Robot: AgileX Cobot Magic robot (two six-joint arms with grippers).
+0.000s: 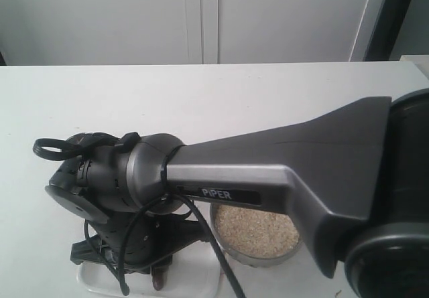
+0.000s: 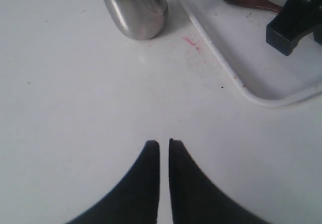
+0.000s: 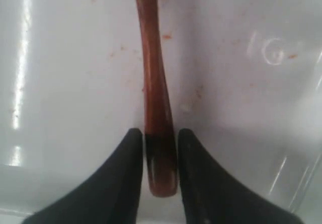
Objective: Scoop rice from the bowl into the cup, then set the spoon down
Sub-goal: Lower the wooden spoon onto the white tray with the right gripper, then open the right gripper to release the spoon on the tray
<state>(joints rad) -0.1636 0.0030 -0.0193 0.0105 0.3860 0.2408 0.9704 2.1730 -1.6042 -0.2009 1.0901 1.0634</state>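
Right fingers: set narrow, one finger against each side of the handle end of the spoon. The spoon lies inside the white tray, handle flat along the tray floor. Its oval end also lies on the tray floor, on the side toward the cup.

Left fingers: nearly together, with only a thin slit between them and nothing held. They hang over bare counter, outside the tray.

The cup stands upright on the counter, outside the tray and near its rim; its contents cannot be made out.

The bowl stands on the counter just beside the tray. The rice fills it close to the rim.
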